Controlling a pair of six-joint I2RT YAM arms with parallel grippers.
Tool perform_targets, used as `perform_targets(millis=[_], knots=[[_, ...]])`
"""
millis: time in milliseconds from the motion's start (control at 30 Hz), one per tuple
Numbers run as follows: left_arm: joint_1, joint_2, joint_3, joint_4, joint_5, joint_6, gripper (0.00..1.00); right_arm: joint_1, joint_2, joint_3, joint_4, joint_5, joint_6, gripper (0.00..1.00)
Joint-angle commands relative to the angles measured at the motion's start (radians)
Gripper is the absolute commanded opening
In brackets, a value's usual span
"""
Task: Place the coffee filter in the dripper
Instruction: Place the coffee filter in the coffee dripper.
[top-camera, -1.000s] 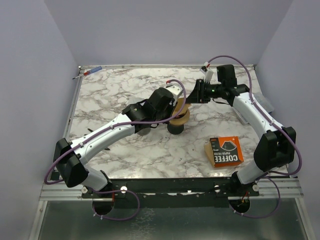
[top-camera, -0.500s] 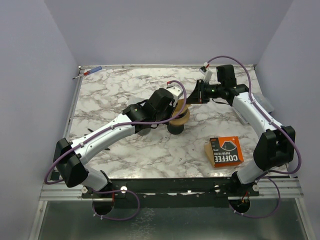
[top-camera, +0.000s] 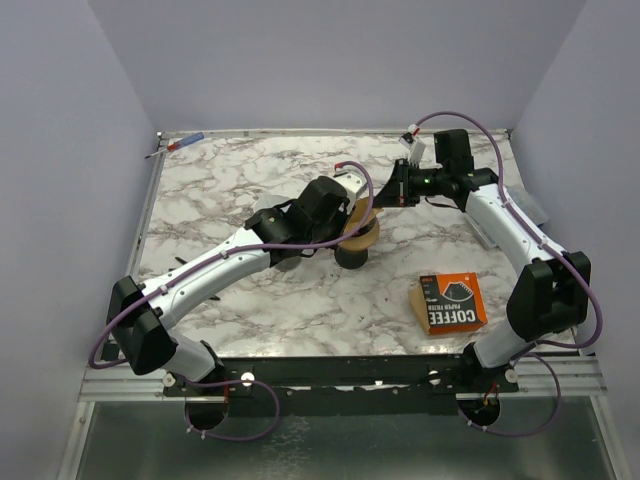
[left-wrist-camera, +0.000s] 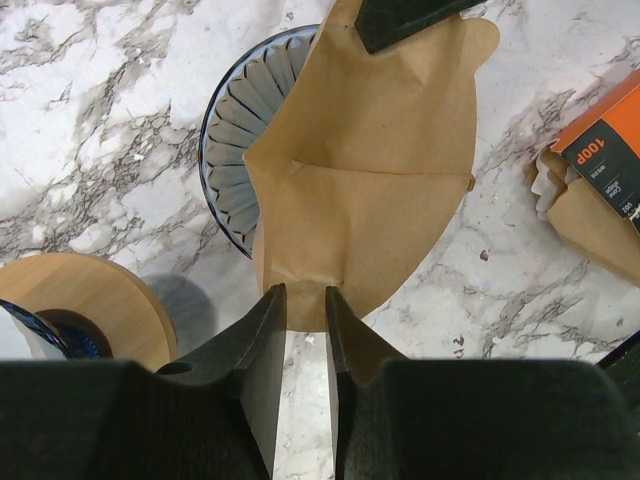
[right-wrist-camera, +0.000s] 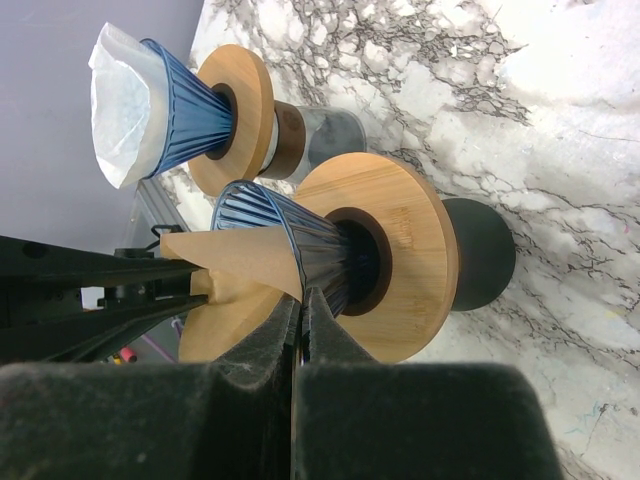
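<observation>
1. Work surface. The marble table (top-camera: 200, 200) carries all items. The left arm (top-camera: 230, 262) and the right arm (top-camera: 510, 225) both reach to its centre and meet over the dripper.

2. Supply. The orange filter box (top-camera: 448, 302) lies well apart from the dripper, on the right-arm side. Spare brown filters protrude from its open end.

3. Reference unit. A second dripper (right-wrist-camera: 185, 110) stands just beside the target unit. It already holds a white filter and plays no evident part in this step.

4. Target. The dripper (left-wrist-camera: 232, 150), a blue ribbed cone in a wooden collar on a dark base, stands upright. Part of its ribbed interior is exposed.

5. Task item. The coffee filter (left-wrist-camera: 380, 170) is suspended over the dripper mouth, covering one side of it. It is largely flat, with one fold lifting. It is not seated in the cone.

6. End effectors. The left gripper (left-wrist-camera: 303, 300) has its jaws set narrow on the near edge of the filter. The right gripper (right-wrist-camera: 301, 298) is fully closed, its tips at the far edge, apparently pinching the paper.

7. Status. Pick-up and transport are complete. Judged remaining: spread the filter into a cone, lower it against the ribs, release both grips.
</observation>
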Motion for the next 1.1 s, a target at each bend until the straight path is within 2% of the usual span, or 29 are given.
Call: perform_targets(millis=[0, 300, 500, 533, 567, 700, 967, 1067], knots=[[0.002, -0.029, 0.001, -0.034, 0.025, 0.017, 0.23, -0.017, 0.012, 0.000, -0.009, 0.002, -0.018, 0.00], [0.004, -0.033, 0.003, -0.033, 0.056, 0.022, 0.15, -0.017, 0.010, -0.001, -0.014, -0.001, -0.018, 0.00], [0.004, -0.025, 0.007, -0.033, 0.064, 0.026, 0.16, -0.017, 0.014, 0.000, -0.014, -0.026, -0.016, 0.04], [0.004, -0.024, 0.008, -0.033, 0.064, 0.023, 0.18, -0.017, 0.011, 0.000, -0.014, -0.030, -0.017, 0.05], [0.004, -0.025, 0.012, -0.033, 0.064, 0.021, 0.23, -0.017, 0.008, 0.001, -0.014, -0.034, -0.016, 0.12], [0.004, -0.031, 0.031, -0.032, 0.058, 0.013, 0.47, -0.017, -0.010, 0.004, -0.012, -0.054, -0.014, 0.30], [0.004, -0.038, 0.068, -0.015, 0.052, -0.015, 0.71, -0.017, -0.032, 0.003, -0.011, -0.078, -0.011, 0.48], [0.006, -0.051, 0.074, 0.002, 0.053, -0.032, 0.82, -0.017, -0.049, 0.000, -0.009, -0.074, -0.010, 0.59]])
